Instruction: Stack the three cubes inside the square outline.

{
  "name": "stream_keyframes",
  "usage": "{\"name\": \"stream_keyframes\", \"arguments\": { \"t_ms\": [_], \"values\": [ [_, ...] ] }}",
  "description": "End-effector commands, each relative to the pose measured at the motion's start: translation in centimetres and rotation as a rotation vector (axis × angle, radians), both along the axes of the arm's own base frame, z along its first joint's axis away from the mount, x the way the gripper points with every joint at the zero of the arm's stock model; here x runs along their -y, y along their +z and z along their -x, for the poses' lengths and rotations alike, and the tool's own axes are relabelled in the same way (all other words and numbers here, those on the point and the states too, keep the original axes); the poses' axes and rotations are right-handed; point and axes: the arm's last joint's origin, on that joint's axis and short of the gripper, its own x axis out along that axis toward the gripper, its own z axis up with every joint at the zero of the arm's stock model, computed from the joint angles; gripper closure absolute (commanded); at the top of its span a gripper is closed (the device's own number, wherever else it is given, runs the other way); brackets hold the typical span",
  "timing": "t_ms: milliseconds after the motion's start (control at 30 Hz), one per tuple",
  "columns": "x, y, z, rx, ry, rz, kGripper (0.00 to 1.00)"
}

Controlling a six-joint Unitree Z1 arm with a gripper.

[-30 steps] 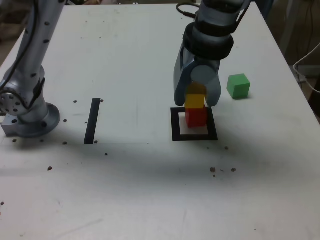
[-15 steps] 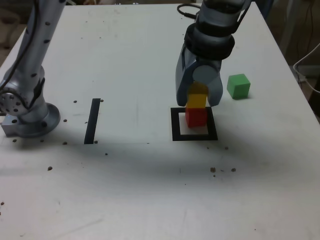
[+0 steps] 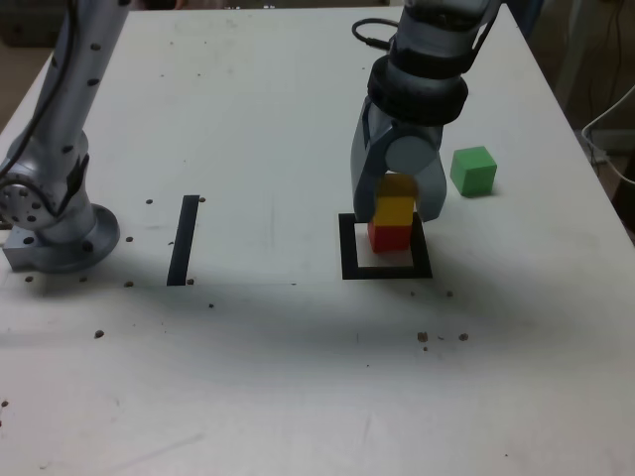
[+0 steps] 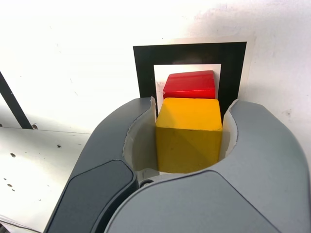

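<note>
Your gripper (image 4: pixel 189 133) clenches the yellow cube (image 4: pixel 188 133) directly over the red cube (image 4: pixel 190 85), which sits inside the square outline (image 4: pixel 144 73); whether they touch is hidden. Green cube (image 3: pixel 473 170) lies well apart.

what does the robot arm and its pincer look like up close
The arm is silver-grey metal with small dark holes. A black ribbed collar sits above the pincer, which has broad, rounded grey-blue fingers with pale inner pads. A black cable loops near the wrist.
</note>
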Motion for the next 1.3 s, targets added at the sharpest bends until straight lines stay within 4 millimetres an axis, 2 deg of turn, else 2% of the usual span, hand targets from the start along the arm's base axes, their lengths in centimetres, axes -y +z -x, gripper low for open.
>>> {"name": "stream_keyframes", "arguments": {
  "t_ms": [0,200,400,467,633,700,967,1267],
  "values": [
    [-0.1,-0.3,0.0,-0.008,0.000,0.001,0.53],
    [-0.3,-0.5,0.0,-0.014,0.002,-0.009,0.53],
    [-0.5,-0.6,0.0,-0.016,0.004,-0.019,0.42],
    [-0.5,-0.5,0.0,-0.014,0.004,-0.019,0.35],
    [-0.6,-0.5,0.1,-0.009,0.001,-0.021,0.06],
    [-0.6,-0.5,0.1,-0.011,-0.001,-0.024,0.01],
    [-0.6,0.1,0.7,-0.005,0.007,-0.033,0.00],
    [-0.7,3.1,3.6,0.032,0.067,-0.031,0.00]
  ]
}}
